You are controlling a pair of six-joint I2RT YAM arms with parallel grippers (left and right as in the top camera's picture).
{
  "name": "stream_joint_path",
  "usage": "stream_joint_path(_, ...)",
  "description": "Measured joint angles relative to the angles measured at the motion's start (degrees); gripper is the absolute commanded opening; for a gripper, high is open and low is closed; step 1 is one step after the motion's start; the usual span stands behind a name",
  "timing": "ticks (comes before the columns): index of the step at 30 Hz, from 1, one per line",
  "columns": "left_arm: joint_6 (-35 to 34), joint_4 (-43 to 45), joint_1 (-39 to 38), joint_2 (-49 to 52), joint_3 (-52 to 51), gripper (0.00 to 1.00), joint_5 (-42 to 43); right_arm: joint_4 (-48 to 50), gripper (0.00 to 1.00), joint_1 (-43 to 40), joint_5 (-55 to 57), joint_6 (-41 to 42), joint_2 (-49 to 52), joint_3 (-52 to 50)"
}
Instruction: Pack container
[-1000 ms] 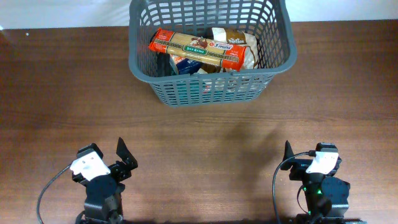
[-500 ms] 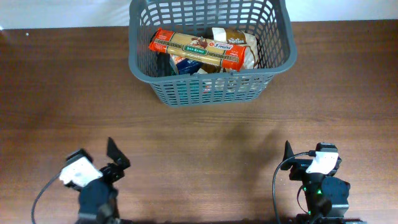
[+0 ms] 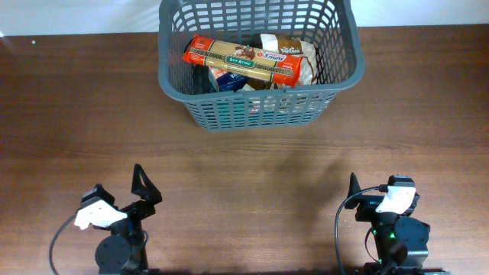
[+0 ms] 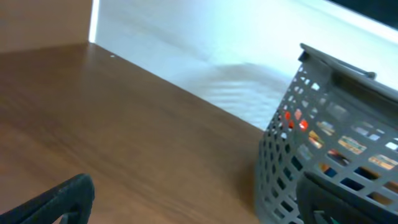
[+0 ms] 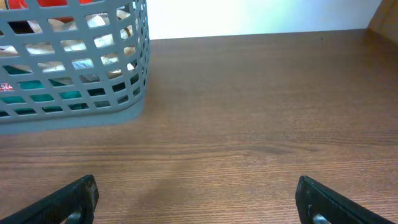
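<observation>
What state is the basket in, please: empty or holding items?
Holding items: inside the container, a long red packet lies across other packets.

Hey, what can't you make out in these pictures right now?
Overhead: the packets under the long packet in the container, mostly covered by it.
Left wrist: the container's contents, blurred behind its lattice wall; its right end cut off.
Right wrist: most of the container, cut off by the left edge.

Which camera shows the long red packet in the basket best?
Overhead: the packet lies fully visible on top inside the container. Both wrist views catch only coloured scraps through the lattice.
</observation>
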Motion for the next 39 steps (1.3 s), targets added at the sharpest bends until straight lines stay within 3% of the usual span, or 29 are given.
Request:
stream_joint_path(19, 0.11, 11.63, 3.21, 0.00, -9.33, 0.99, 6.80, -0.02, 0.99, 0.00, 0.00, 0.00, 0.00, -0.02)
stream_joint_path(39, 0.11, 11.91, 3.69, 0.00, -9.92, 0.99, 6.82, -0.02, 0.99, 0.00, -0.02, 0.00, 0.00, -0.02)
